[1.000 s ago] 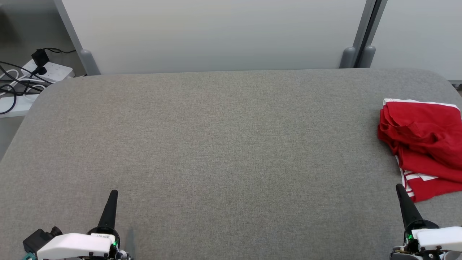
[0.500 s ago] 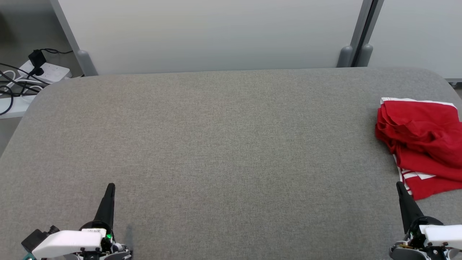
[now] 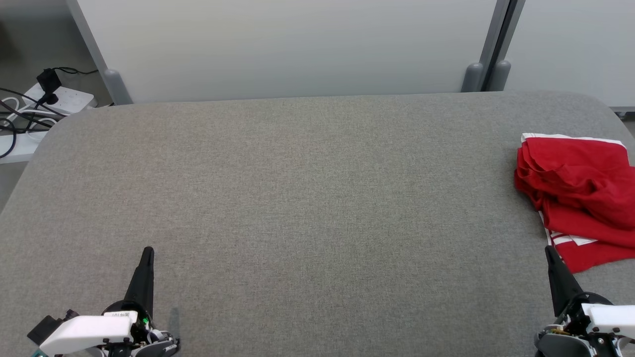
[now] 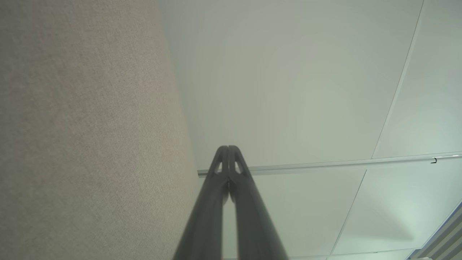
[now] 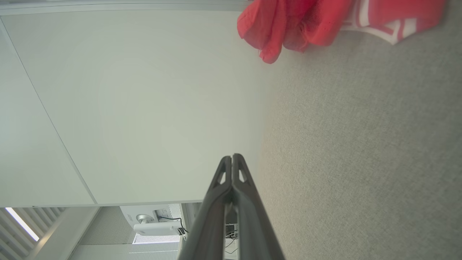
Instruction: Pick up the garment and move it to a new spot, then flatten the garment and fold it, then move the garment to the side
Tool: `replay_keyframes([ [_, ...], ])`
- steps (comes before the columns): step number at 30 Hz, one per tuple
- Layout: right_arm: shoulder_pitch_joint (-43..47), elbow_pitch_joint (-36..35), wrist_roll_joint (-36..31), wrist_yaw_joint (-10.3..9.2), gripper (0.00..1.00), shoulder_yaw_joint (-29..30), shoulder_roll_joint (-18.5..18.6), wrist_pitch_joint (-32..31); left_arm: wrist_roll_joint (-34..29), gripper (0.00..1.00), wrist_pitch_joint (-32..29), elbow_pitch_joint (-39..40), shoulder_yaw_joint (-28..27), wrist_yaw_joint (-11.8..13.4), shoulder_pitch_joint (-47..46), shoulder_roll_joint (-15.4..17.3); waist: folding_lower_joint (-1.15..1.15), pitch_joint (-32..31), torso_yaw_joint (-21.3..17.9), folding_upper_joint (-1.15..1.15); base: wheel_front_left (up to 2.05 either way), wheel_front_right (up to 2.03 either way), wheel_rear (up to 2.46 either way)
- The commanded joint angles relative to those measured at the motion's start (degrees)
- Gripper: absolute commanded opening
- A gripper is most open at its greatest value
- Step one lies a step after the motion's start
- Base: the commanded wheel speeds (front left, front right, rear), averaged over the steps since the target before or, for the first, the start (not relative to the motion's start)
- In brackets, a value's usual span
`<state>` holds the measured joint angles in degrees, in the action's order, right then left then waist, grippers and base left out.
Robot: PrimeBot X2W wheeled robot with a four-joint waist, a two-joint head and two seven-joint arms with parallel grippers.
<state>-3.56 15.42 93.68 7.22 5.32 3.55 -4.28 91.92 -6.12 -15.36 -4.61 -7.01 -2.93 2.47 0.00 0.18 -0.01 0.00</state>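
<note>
Since the red garment point(image 3: 578, 198) lies bunched at the right edge of the table point(image 3: 317, 198), running out of the head view, the main risk is that it slides off the rim if tugged outward. The layers are loose, so a pinch could catch only the top ply and drag the rest crooked. A white-striped hem pokes out underneath.

This fits two stages: waiting for pickup, or set aside after a rough fold. I can't tell which.

The left gripper point(image 3: 147, 253) and right gripper point(image 3: 548, 252) sit low at the front, fingers pressed together, holding nothing. The right one is just beside the garment's near corner, with nothing between.

A power strip point(image 3: 62, 96) and cables point(image 3: 15, 124) sit off the far left corner, well apart. A wall panel point(image 3: 297, 44) stands behind.
</note>
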Motion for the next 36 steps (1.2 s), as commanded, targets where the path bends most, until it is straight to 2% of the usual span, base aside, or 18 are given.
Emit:
replay_keyframes([
  [1,-2.44,-1.51,0.14,0.26,0.0,-0.79,0.76,-0.61,0.22,0.0,-0.39,1.3,-1.94,-0.47,-3.27,0.41,0.0,0.0,0.0,0.0,0.0,0.0,0.0],
  [36,-2.5,-1.47,-0.46,0.26,0.0,-0.07,0.25,-1.19,0.24,0.0,-0.37,1.31,-1.93,-0.47,-3.26,0.41,0.0,0.0,0.01,0.0,0.0,0.0,0.0],
])
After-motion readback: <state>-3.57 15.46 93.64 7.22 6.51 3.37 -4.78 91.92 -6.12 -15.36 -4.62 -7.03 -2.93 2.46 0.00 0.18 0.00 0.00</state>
